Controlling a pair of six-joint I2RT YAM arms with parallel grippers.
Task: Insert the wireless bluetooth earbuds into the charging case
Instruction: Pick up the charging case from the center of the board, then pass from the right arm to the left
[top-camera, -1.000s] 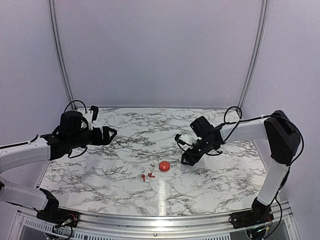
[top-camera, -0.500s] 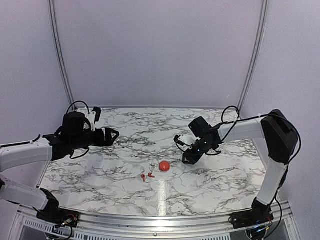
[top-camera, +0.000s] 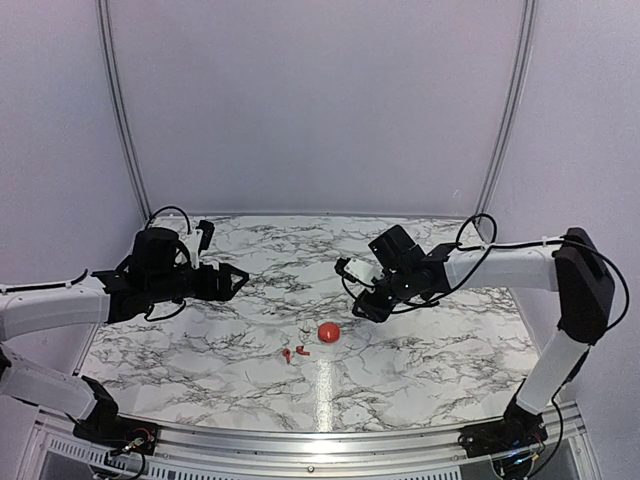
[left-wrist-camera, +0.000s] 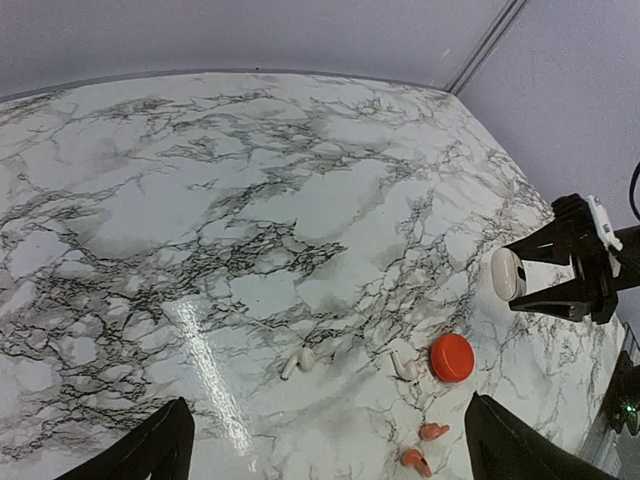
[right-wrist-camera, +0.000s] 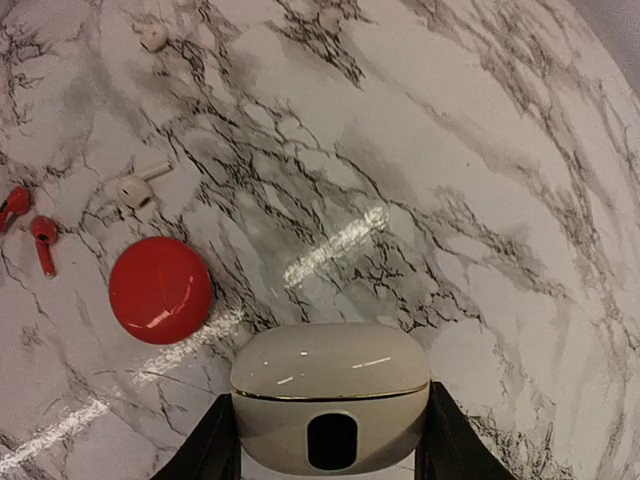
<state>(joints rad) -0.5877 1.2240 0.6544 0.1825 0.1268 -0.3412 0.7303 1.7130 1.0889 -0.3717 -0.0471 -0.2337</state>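
2 red earbuds lie nearest you on the marble table, just beside a red disc. Past them, your right gripper is clamped on the white charging case, whose lid looks closed. Farther left, your left gripper hangs wide open and empty. You're at the case-holding step; next, I judge, the lid needs opening. Only the wrist views show 2 white earbuds.

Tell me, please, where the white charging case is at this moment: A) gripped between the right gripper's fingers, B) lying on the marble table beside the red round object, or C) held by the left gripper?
A: the right wrist view shows the charging case clamped in the right gripper, off the table; the left gripper is open and empty.
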